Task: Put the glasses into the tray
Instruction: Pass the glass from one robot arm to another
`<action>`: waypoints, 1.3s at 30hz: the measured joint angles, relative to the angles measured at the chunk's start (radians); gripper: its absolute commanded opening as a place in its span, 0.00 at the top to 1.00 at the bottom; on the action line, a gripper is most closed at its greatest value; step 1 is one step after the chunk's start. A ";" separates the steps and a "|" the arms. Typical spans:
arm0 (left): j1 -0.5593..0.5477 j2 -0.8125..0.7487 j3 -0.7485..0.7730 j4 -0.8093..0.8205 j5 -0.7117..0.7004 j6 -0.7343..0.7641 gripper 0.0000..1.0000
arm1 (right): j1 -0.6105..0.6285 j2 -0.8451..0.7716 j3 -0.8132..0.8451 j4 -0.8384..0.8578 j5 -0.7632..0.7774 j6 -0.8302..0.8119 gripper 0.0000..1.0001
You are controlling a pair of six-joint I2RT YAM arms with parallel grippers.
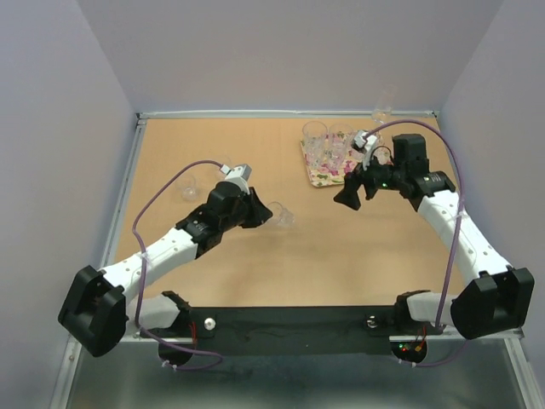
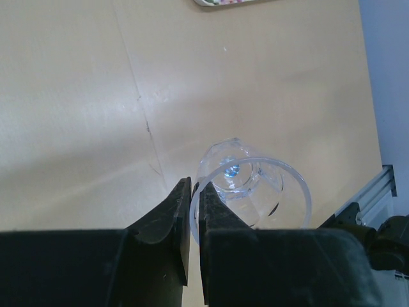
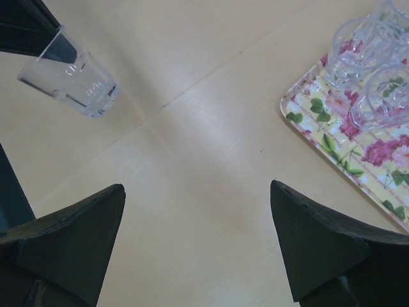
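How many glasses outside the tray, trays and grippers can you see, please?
Glasses outside the tray: 4 (held glass in the left gripper, two glasses on the left, far glass behind the tray)
Tray: 1
Grippers: 2 (left gripper, right gripper)
Total: 7
The crowded glasses on the tray overlap too much to count.

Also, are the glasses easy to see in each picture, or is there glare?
Top external view: the held glass nearly vanishes against the tan table. Left wrist view: its rim is sharp, one small glint inside. Right wrist view: even light, tray print clear.
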 measured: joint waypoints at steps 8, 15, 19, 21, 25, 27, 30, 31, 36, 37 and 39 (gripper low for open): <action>-0.137 0.119 0.094 0.007 -0.181 -0.066 1.00 | 0.210 0.088 0.100 -0.048 0.219 0.045 0.00; -0.224 0.240 0.200 -0.017 -0.315 -0.116 1.00 | 0.278 0.167 0.172 -0.067 0.292 0.122 0.00; -0.260 0.295 0.257 -0.051 -0.386 -0.145 1.00 | 0.293 0.193 0.210 -0.066 0.303 0.185 0.00; -0.274 0.321 0.289 -0.076 -0.418 -0.162 1.00 | 0.301 0.204 0.220 -0.066 0.317 0.211 0.00; -0.297 0.382 0.369 -0.148 -0.488 -0.213 1.00 | 0.327 0.220 0.221 -0.065 0.381 0.236 0.02; -0.301 0.403 0.394 -0.175 -0.505 -0.229 1.00 | 0.341 0.234 0.221 -0.066 0.417 0.240 0.06; -0.305 0.443 0.435 -0.207 -0.522 -0.245 1.00 | 0.361 0.253 0.221 -0.065 0.470 0.243 0.16; -0.306 0.454 0.442 -0.211 -0.525 -0.248 1.00 | 0.365 0.257 0.221 -0.065 0.476 0.245 0.18; -0.314 0.484 0.458 -0.247 -0.533 -0.264 1.00 | 0.384 0.283 0.221 -0.065 0.527 0.251 0.32; -0.314 0.487 0.459 -0.253 -0.533 -0.268 1.00 | 0.385 0.291 0.220 -0.064 0.536 0.254 0.33; -0.315 0.490 0.461 -0.258 -0.533 -0.273 1.00 | 0.387 0.300 0.220 -0.065 0.542 0.261 0.34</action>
